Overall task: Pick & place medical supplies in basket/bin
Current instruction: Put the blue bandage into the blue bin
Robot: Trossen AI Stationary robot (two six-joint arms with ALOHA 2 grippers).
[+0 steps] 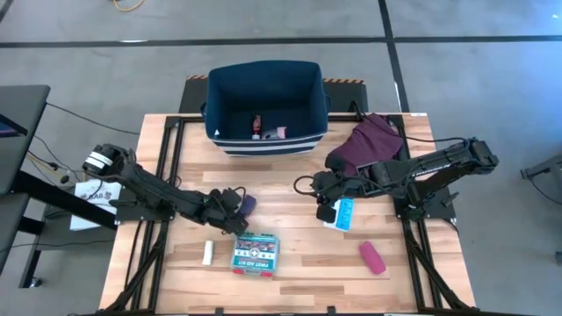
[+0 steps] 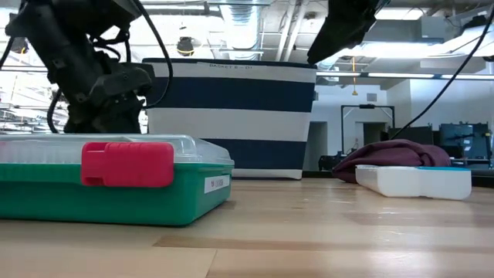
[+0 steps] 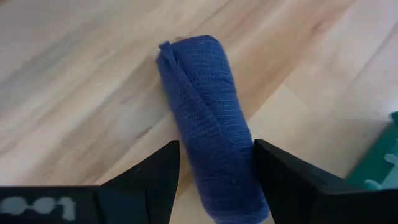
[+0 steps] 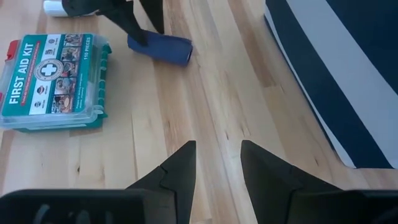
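The blue tube, a roll of blue wrap, is at my left gripper, seen against the table. My left gripper is low over the table, with one finger on each side of the roll's end. My right gripper is open over bare wood near the table's middle, beside the light-blue pill strip. The teal first-aid box, the white stick and the pink oblong lie flat near the near edge. The navy bin holds a red-capped bottle. My left gripper comes slanting down from the table's left, its fingers lying across the blue tube near one end. Whether a finger touches it I cannot tell.
A maroon cloth lies to the right of the bin at the far edge. The first-aid box sits close to the left gripper on its near side. Bare wood lies between the two grippers.
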